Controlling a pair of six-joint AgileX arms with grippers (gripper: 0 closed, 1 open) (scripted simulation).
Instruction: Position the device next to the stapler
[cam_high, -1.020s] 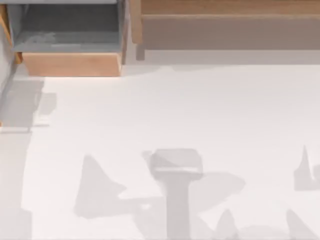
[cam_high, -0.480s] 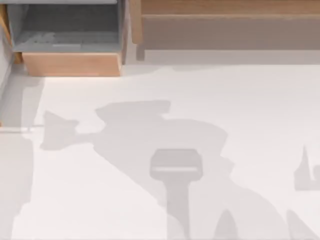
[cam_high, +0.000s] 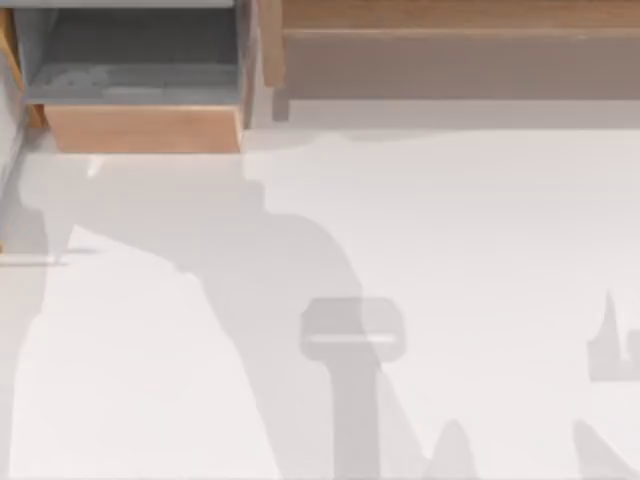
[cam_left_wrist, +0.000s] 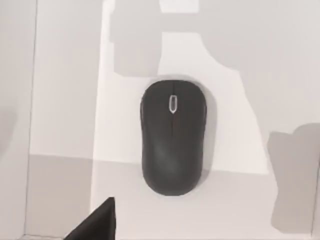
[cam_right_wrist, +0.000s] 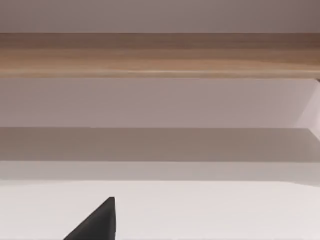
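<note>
Since the mouse (cam_left_wrist: 173, 136) is small, hard and smooth, it looks light and could slip, so you should pinch it across its two long sides. It lies flat on the white table (cam_left_wrist: 260, 65), right under your left arm's wrist camera. You cannot tell how far that gripper is open.

A black computer mouse (cam_left_wrist: 173, 137) lies flat on the white worktop (cam_left_wrist: 280, 60), seen from directly above in the left wrist view. Its smooth, rounded oval shell carries a small scroll wheel ringed in pale grey near one end, with a faint seam running down the middle from it. The mouse sits apart from the left arm's jaws, ahead of the one dark fingertip (cam_left_wrist: 97, 222) visible, and partly within soft grey shadow.
</note>
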